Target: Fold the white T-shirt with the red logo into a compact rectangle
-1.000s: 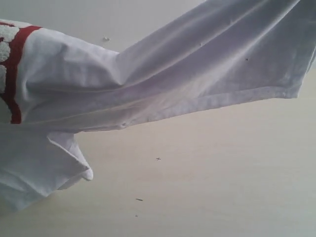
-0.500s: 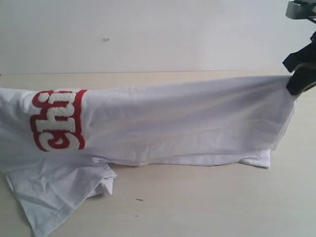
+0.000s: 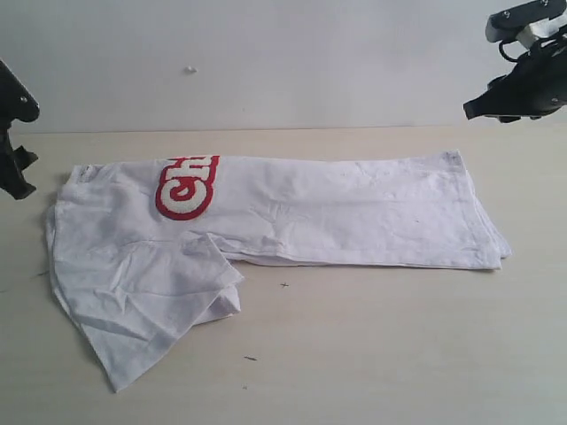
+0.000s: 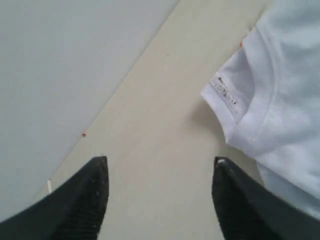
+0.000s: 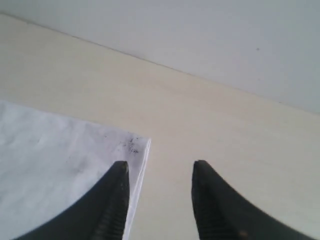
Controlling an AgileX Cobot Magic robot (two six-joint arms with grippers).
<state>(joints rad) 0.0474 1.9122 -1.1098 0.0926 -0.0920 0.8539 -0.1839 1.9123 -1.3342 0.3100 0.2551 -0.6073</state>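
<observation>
The white T-shirt (image 3: 337, 217) lies on the table, folded lengthwise into a long band, with one sleeve (image 3: 151, 301) splayed out at the front left. Only part of the red logo (image 3: 186, 188) shows at the fold. My left gripper (image 3: 13, 173) hangs at the left edge, clear of the collar end; in the left wrist view it (image 4: 159, 165) is open over bare table beside the shirt's ribbed neck (image 4: 250, 107). My right gripper (image 3: 496, 102) is raised at the back right; in the right wrist view it (image 5: 159, 167) is open above the hem corner (image 5: 135, 145), holding nothing.
The pale wooden table (image 3: 372, 354) runs to a white wall (image 3: 266, 62) at the back. A few small dark specks (image 3: 250, 358) lie in front of the shirt.
Both grippers carried the shirt over and down, laid it flat on the table, then opened and let go. Both have drawn back off the cloth to the sides.
</observation>
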